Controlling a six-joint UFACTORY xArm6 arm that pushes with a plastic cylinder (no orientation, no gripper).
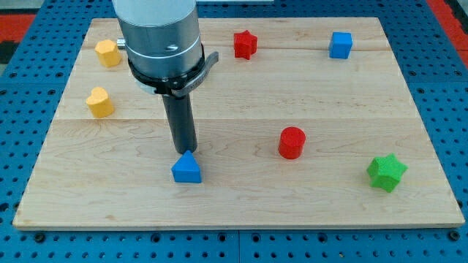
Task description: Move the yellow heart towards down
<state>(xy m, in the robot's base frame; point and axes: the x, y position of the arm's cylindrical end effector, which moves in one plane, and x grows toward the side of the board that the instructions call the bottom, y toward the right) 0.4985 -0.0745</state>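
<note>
The yellow heart (100, 102) lies near the board's left edge, in the upper half. A second yellow block (108, 53), roughly hexagonal, sits above it near the top left corner. My tip (184, 150) is at the end of the dark rod, right at the top of the blue triangle (186, 168), touching or nearly touching it. The tip is well to the right of and below the yellow heart.
A red star (245, 44) and a blue cube (340, 44) lie near the top edge. A red cylinder (292, 142) sits right of centre. A green star (385, 172) lies at the lower right. The wooden board (234, 204) rests on a blue perforated table.
</note>
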